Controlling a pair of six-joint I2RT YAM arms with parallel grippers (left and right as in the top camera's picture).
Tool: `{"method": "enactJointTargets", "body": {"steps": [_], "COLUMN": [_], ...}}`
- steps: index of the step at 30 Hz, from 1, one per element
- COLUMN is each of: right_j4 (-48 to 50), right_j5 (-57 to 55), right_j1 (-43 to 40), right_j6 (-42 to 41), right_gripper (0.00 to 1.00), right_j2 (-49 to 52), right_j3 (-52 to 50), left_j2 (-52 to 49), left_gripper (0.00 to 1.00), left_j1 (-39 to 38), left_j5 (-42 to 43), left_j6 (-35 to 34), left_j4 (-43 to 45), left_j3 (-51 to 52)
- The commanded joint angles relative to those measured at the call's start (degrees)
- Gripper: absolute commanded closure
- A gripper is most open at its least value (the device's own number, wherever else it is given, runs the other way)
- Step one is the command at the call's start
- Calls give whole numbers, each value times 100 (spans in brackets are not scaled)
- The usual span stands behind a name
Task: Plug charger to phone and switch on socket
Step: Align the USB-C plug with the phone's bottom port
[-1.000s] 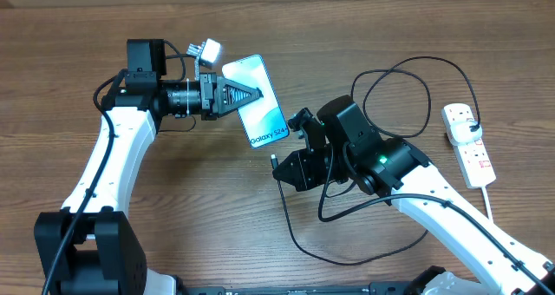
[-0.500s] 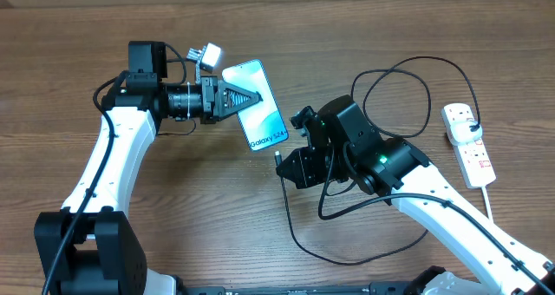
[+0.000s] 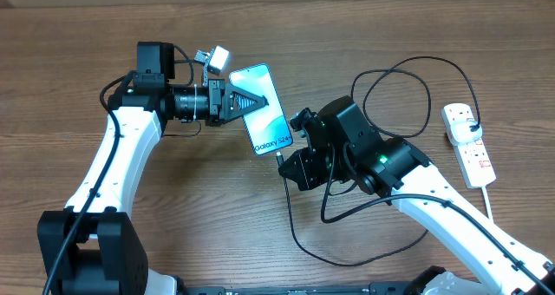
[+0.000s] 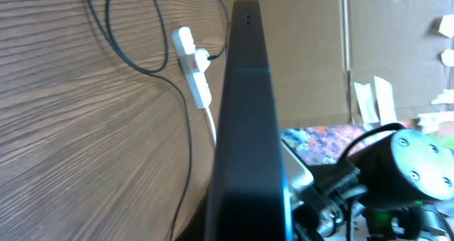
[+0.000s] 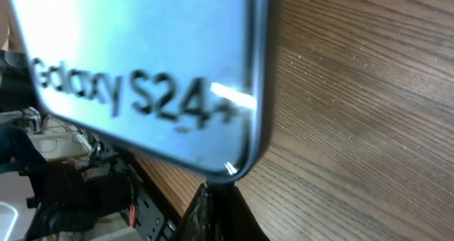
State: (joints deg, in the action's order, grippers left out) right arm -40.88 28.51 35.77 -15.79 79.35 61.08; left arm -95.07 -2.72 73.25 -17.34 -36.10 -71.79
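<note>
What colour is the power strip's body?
White; the power strip shows best in the overhead view.

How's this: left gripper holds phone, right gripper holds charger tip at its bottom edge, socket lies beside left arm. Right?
No: the overhead view shows the socket beside the right arm, not the left. The rest holds.
</note>
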Motion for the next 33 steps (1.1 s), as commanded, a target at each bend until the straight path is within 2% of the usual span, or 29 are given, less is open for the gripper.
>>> {"method": "enactJointTargets", "body": {"steps": [1,8,14,26,33], "right_j4": [-42,-262,-234,-251,-238], "right_j5": [20,52,608,608,564], "right_j1": [24,22,22,22,22], "right_j6": [380,570,807,841,839], "right_gripper": [96,96,96,96,96], "right_j2": [-136,-136,-136,-133,-133], "right_j3": [271,398,398,391,391], "left_j2": [-28,-28,-28,-28,-28], "left_gripper": [96,96,96,96,96], "left_j1": [-35,-35,-35,-31,-31], "left_j5": [-140,-120,173,887,887], "left_j6": [157,448,710,680,597], "left_j4": [-4,-9,-7,11,13], "left_j3": [-57,-57,-57,-57,-57]}}
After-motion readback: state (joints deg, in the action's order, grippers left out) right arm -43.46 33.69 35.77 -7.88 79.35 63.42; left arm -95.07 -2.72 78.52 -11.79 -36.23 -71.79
